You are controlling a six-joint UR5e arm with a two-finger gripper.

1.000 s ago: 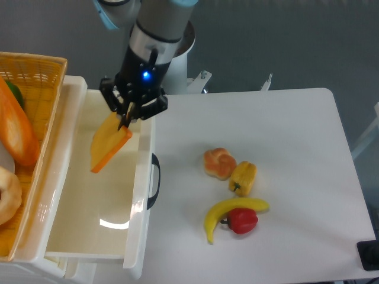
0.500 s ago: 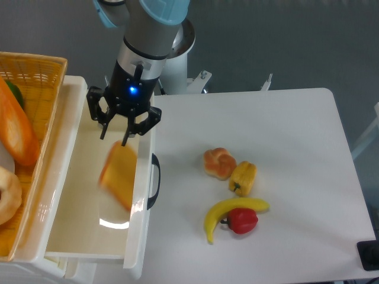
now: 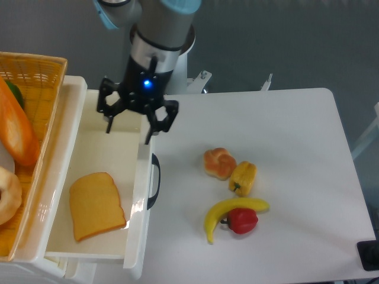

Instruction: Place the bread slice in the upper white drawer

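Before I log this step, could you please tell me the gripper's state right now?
Gripper: open and empty, above the drawer; the bread slice lies inside it.

I had only one fixed view to work from. The camera sat high above the near edge of the white table [image 3: 284, 148], looked steeply down and toward the far edge, and stood back enough to take in almost the whole tabletop. The far right corner was in frame, while the near right corner was cut off. The left edge was covered by the upper white drawer [image 3: 142, 195] and a woven basket [image 3: 41, 71], cropped at the left border.
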